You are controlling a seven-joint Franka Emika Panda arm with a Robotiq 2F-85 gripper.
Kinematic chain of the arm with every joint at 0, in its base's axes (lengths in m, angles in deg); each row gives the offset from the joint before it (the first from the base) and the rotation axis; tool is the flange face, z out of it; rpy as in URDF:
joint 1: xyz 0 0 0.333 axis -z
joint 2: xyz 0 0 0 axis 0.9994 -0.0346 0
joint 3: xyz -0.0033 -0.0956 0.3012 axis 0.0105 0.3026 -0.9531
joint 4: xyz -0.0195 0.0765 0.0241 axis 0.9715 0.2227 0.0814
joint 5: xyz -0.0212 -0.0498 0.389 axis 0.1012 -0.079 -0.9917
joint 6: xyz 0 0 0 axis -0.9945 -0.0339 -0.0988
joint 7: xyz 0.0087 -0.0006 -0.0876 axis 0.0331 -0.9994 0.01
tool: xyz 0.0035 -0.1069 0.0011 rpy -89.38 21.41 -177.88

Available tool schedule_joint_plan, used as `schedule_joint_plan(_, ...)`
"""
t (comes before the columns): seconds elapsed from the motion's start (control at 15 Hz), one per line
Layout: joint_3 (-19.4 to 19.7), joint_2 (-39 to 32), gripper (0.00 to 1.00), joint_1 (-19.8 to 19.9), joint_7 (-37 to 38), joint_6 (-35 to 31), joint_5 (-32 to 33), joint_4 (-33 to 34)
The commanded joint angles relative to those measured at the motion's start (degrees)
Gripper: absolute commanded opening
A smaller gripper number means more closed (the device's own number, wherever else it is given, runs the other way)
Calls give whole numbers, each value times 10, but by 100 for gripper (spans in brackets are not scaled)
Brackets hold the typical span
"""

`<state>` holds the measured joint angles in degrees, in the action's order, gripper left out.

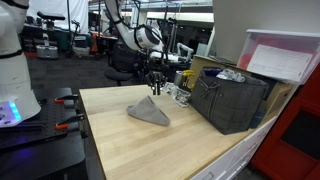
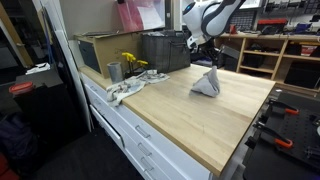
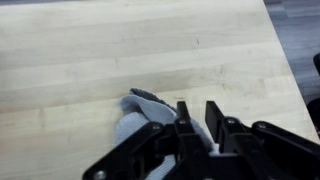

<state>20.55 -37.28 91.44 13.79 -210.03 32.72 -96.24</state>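
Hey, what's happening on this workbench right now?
A robot arm hangs over a grey cloth that lies bunched into a peak on the wooden table. In the wrist view the jaws stand slightly apart, right beside the cloth's top, with bare wood showing in the gap, so nothing is gripped. A dark crate sits further along the table, apart from the cloth.

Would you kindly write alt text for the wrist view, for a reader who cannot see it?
A black gripper, jaws slightly apart, hangs over a light wooden tabletop, with a crumpled grey cloth partly hidden beneath it. Dark floor shows past the table's right edge.
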Motion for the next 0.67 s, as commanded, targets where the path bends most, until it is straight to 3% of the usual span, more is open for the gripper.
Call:
schedule_joint_plan(0.0,2,52,55,8,-33,4,77,-3)
schedule_joint_plan(0.2,-9,75,78,18,-25,-9,62,9)
schedule_joint_plan(0.4,-26,70,99,24,-36,-4,-65,41)
schedule_joint_plan(0.6,-41,45,100,23,-50,-11,-188,65)
